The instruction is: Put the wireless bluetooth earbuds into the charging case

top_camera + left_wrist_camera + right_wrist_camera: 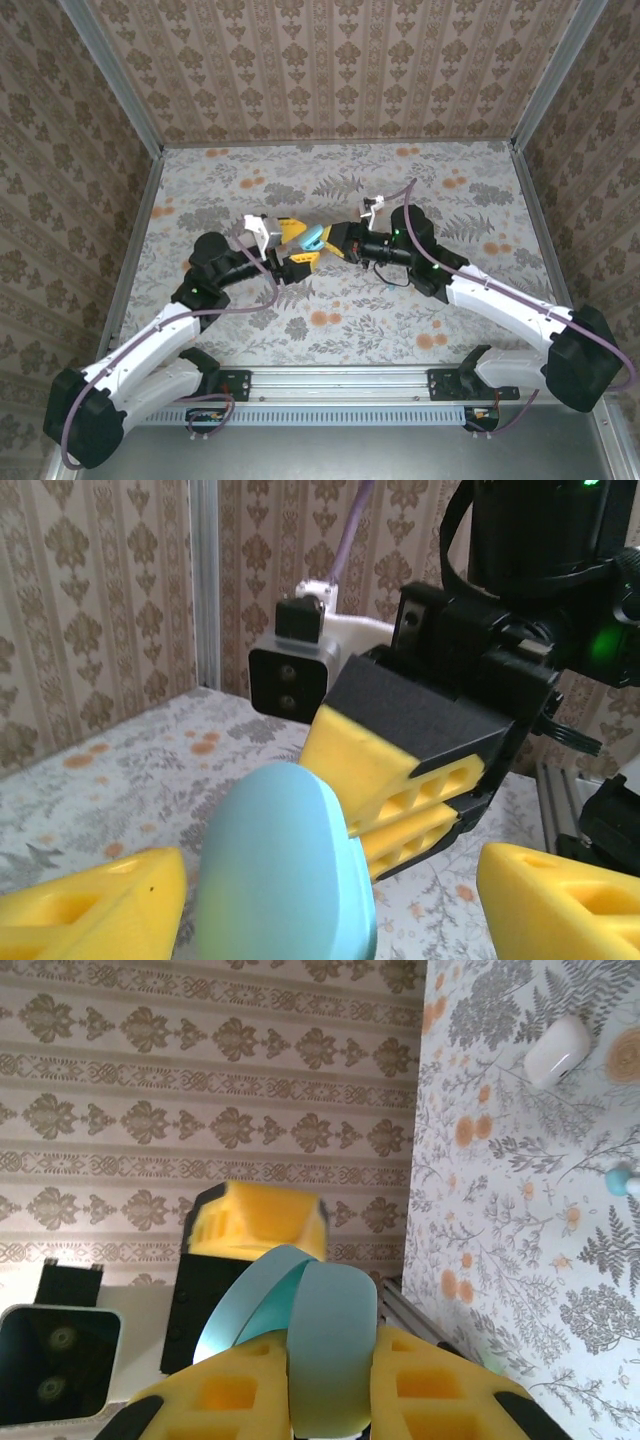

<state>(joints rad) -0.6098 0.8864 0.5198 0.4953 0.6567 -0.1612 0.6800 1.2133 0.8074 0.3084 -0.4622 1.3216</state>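
Angling inward, right claw (330, 1385) pinches charging case (280, 855) within spread left claw (332, 892).

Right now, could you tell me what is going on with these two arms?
The two arms meet over the middle of the table. The right gripper is shut on the light-blue charging case, whose lid looks partly open, while the left gripper stands open around it. A pale earbud and a teal earbud lie on the table, not yet in the case.
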